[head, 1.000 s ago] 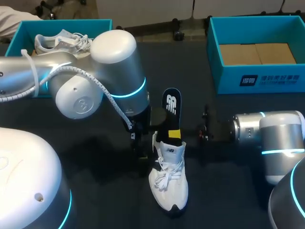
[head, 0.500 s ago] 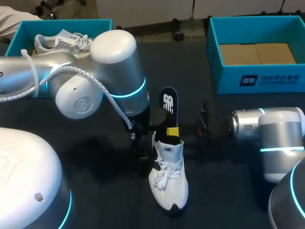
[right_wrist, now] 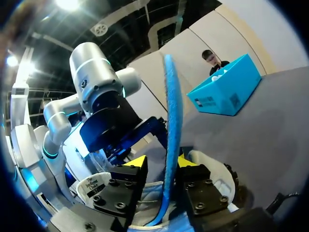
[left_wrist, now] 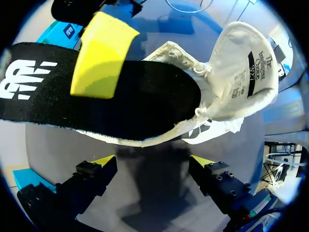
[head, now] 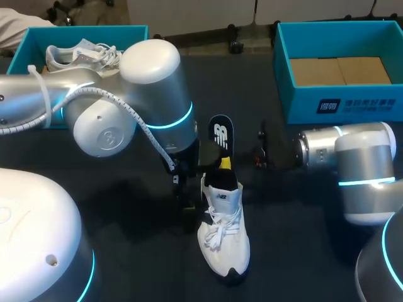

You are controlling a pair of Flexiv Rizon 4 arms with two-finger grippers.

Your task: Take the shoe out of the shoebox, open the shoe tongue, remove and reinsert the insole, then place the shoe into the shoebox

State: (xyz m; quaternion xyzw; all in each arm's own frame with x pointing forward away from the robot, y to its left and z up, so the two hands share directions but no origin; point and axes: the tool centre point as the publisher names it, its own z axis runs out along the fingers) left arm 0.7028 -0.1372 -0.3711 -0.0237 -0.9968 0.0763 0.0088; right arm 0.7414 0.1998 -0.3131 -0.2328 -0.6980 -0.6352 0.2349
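Note:
A white shoe [head: 223, 236] lies on the dark table, toe toward me. Its black insole [head: 220, 135] sticks out of the heel opening and slants up and away. My right gripper [head: 224, 165] is at the shoe's mouth, and in the right wrist view the insole's blue edge [right_wrist: 170, 106] stands between the fingers of this gripper [right_wrist: 161, 164], with a gap on one side, so it is open. My left gripper [left_wrist: 153, 166] hangs open beside the shoe, under the insole [left_wrist: 111, 106], with nothing between its fingers. The tongue [left_wrist: 241, 72] is upright.
A teal shoebox [head: 31, 44] at the back left holds a second white shoe [head: 82, 53]. Another teal box [head: 340, 100] with a cardboard lining stands at the back right. My left arm [head: 151, 94] looms over the table's middle left.
My right gripper has let go of the insole and its fingers now stand apart. The right arm shifted left and a little away, and the insole leaned slightly left. The left arm kept still.

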